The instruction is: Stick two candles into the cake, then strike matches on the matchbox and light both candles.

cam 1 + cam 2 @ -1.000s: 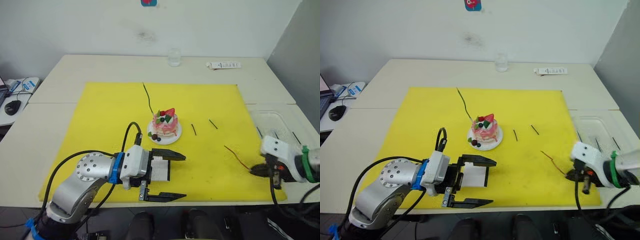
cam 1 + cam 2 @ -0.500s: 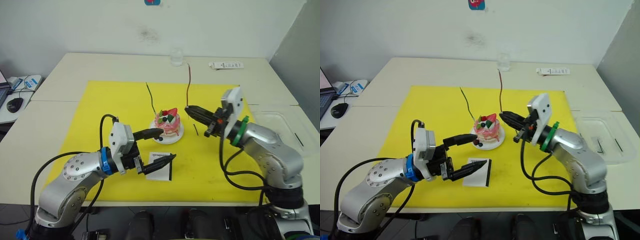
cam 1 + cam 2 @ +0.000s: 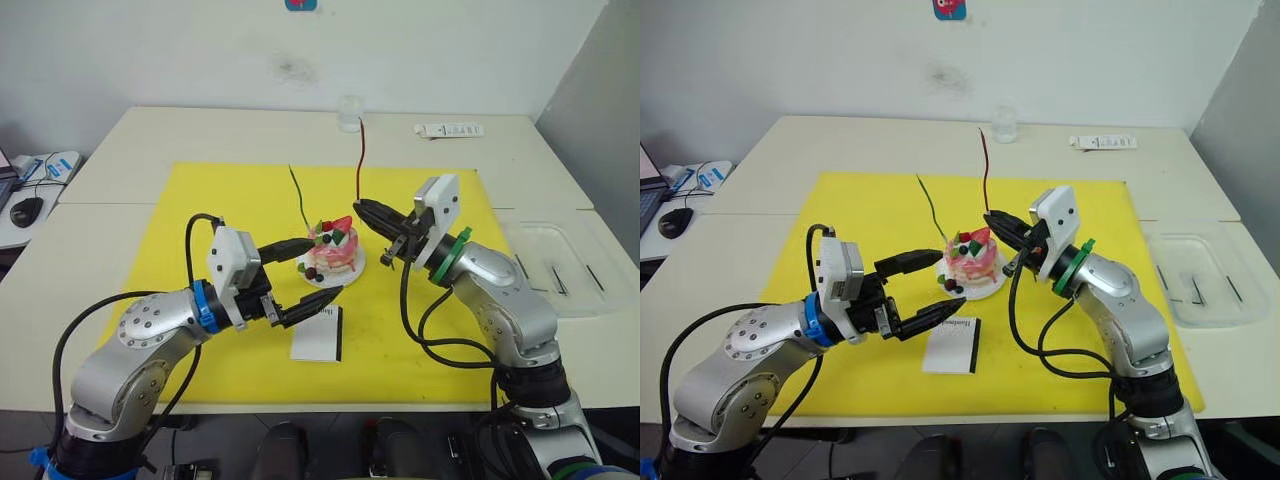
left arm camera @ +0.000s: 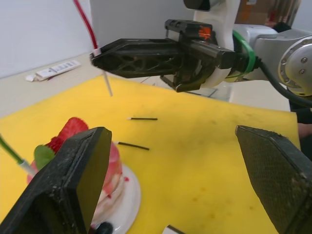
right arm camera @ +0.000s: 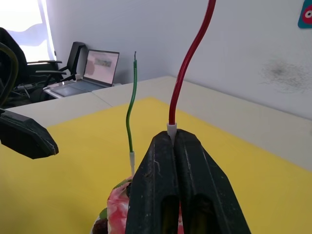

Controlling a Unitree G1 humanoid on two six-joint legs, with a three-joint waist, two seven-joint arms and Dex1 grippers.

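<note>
On the table (image 3: 150, 140) lies a yellow mat (image 3: 200, 220). The cake (image 3: 333, 247) stands near the middle of the mat, with the green candle (image 3: 297, 196) already upright in it. The left gripper (image 3: 309, 271), fingers spread wide, is just beside the cake. The matchbox (image 3: 317, 334) lies on the mat below it. The right gripper (image 3: 365, 209) pinches the red candle (image 3: 360, 158) by its pale end, upright, just beside the cake. Two matches (image 4: 138, 131) lie on the mat.

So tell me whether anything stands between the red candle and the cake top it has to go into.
Nothing visible blocks it. The right gripper, shut on the red candle, holds it upright just beside the cake. The green candle already stands in the cake's far left side, and the left gripper sits open around the near side, off the path.
</note>
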